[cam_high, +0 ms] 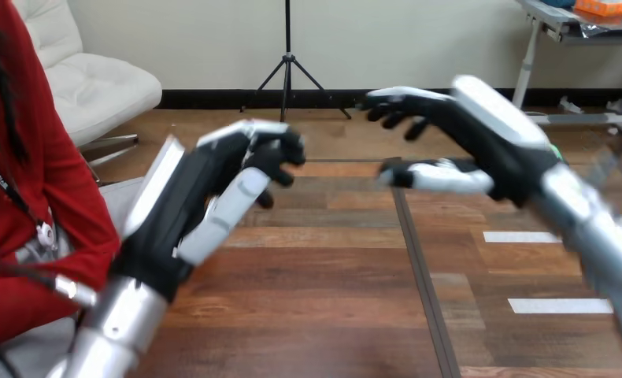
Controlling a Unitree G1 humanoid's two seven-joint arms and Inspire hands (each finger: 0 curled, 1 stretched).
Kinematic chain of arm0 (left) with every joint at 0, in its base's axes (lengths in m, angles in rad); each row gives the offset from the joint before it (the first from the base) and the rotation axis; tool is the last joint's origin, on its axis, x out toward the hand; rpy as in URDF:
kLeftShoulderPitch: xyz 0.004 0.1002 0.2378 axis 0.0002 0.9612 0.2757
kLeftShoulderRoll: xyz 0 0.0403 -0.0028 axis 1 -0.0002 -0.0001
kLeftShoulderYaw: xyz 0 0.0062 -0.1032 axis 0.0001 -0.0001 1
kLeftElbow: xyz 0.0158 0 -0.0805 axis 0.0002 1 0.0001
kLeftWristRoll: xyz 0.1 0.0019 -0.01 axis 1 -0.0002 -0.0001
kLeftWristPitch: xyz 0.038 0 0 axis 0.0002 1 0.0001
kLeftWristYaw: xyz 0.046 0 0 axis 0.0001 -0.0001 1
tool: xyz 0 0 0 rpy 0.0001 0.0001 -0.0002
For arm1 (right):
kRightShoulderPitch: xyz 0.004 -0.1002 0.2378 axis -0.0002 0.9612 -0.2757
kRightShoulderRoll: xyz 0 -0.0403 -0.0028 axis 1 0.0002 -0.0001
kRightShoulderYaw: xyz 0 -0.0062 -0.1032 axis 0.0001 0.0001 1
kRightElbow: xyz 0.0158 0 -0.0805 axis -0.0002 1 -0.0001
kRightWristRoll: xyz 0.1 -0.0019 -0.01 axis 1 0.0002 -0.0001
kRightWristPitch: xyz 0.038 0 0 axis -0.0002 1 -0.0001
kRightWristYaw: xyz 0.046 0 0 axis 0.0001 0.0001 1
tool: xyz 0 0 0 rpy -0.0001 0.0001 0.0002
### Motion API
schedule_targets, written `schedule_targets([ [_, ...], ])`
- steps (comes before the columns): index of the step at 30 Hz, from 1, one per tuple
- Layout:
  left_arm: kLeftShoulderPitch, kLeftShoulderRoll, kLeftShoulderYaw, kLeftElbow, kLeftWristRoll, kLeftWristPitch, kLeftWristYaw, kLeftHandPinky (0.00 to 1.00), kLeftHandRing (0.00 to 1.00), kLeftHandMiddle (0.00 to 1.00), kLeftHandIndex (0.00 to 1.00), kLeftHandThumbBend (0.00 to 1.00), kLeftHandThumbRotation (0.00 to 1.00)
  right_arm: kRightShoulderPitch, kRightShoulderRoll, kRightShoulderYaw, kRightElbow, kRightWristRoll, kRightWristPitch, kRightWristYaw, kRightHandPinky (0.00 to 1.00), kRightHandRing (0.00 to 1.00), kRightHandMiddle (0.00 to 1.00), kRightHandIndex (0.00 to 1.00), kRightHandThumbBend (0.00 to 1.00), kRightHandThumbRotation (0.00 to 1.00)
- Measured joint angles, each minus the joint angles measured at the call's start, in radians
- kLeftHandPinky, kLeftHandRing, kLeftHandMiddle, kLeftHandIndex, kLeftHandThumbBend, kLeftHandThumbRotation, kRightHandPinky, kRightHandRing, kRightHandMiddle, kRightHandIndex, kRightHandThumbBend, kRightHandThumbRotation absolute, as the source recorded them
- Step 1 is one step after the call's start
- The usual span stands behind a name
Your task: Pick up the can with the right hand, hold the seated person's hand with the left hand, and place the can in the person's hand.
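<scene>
My right hand (485, 150) hangs in the air, fingers loosely spread and the thumb apart from them, nothing between. My left hand (205, 179) is raised beside it, fingers curled in on themselves, grasping nothing. Which way the can lies from either set of fingertips I cannot tell. The person's red sleeve (64, 228) sits outward of my left fingers, so that arm is nearer them

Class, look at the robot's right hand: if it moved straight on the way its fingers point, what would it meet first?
Probably the left hand, its curled fingers facing the right hand across a gap; depth is unclear, so it could miss.
</scene>
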Motion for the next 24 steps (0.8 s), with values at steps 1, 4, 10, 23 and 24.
schedule_targets([
  [1, 0.010, -0.005, 0.000, 0.007, -0.002, -0.012, 0.004, 0.50, 0.63, 0.66, 0.64, 0.47, 1.00, 0.023, 0.009, -0.010, -0.009, 0.023, 0.000, -0.007, 0.64, 0.75, 0.79, 0.82, 1.00, 1.00],
  [4, 0.042, -0.019, -0.001, 0.024, -0.013, -0.038, 0.012, 0.54, 0.65, 0.68, 0.65, 0.46, 1.00, 0.092, 0.045, -0.035, -0.032, 0.088, -0.006, -0.026, 0.65, 0.74, 0.78, 0.81, 1.00, 1.00],
  [10, 0.107, -0.046, -0.011, 0.036, -0.042, -0.074, 0.014, 0.60, 0.68, 0.70, 0.66, 0.45, 1.00, 0.230, 0.127, -0.065, -0.067, 0.198, -0.029, -0.051, 0.65, 0.74, 0.78, 0.81, 0.96, 1.00],
  [23, 0.261, -0.089, -0.060, 0.037, -0.107, -0.146, -0.012, 0.61, 0.71, 0.73, 0.70, 0.35, 1.00, 0.514, 0.291, -0.052, -0.092, 0.343, -0.089, -0.026, 0.67, 0.74, 0.78, 0.81, 0.94, 1.00],
  [24, 0.270, -0.091, -0.064, 0.038, -0.115, -0.150, -0.017, 0.61, 0.71, 0.73, 0.70, 0.35, 1.00, 0.532, 0.301, -0.051, -0.091, 0.352, -0.095, -0.021, 0.67, 0.74, 0.78, 0.81, 0.93, 1.00],
])
